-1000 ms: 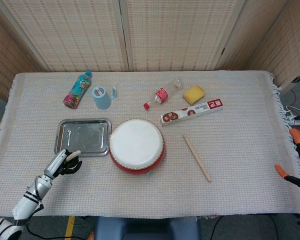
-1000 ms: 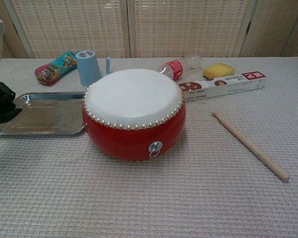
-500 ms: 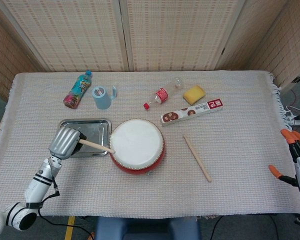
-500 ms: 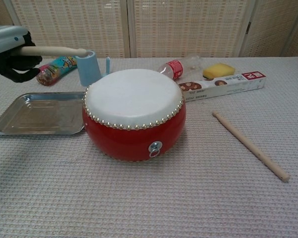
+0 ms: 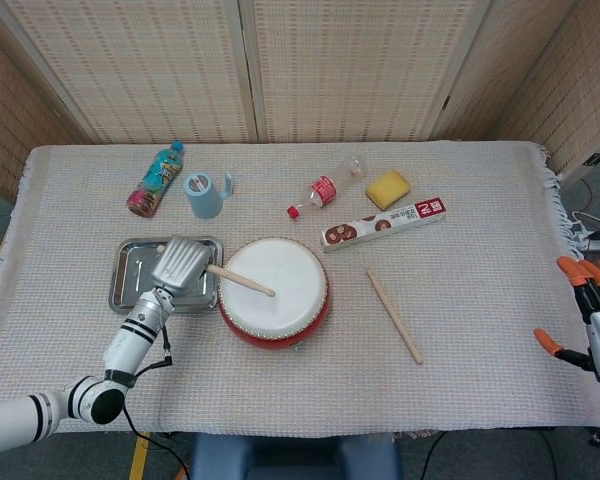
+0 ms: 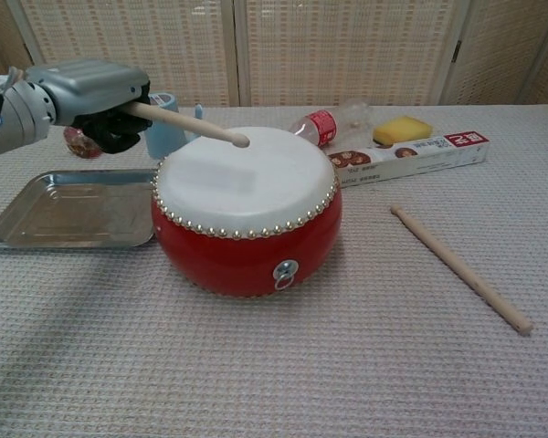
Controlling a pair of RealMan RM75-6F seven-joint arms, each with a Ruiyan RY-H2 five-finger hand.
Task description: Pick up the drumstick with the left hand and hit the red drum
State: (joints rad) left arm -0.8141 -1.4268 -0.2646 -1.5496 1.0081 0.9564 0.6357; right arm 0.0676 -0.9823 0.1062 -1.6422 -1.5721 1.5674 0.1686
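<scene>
Left hand (image 5: 180,265) grips a drumstick (image 5: 242,281), fingers closed round the handle end; hand sits over the right part of the metal tray (image 5: 130,270) just left of the red drum (image 5: 274,292). In chest view the same hand (image 6: 96,91) is raised above tray level and the stick (image 6: 187,123) slants down to the right, rounded tip above the middle of the white drumhead; a soft shadow lies on the skin under it, cannot tell if the tip touches. Drum stands upright at table centre, red body, white head, stud row round the rim, metal ring on the front.

Right hand (image 5: 598,325) is at the far right table edge, orange fingertips spread, holding nothing, only partly in frame.

Second drumstick (image 5: 394,315) lies flat on the cloth right of the drum, well apart from it. Behind the drum: long red and white box (image 5: 383,223), yellow sponge (image 5: 388,187), clear bottle with red label (image 5: 325,190) on its side, blue cup (image 5: 205,194), colourful bottle (image 5: 156,179) on its side. Woven cloth (image 5: 480,370) covers the table
</scene>
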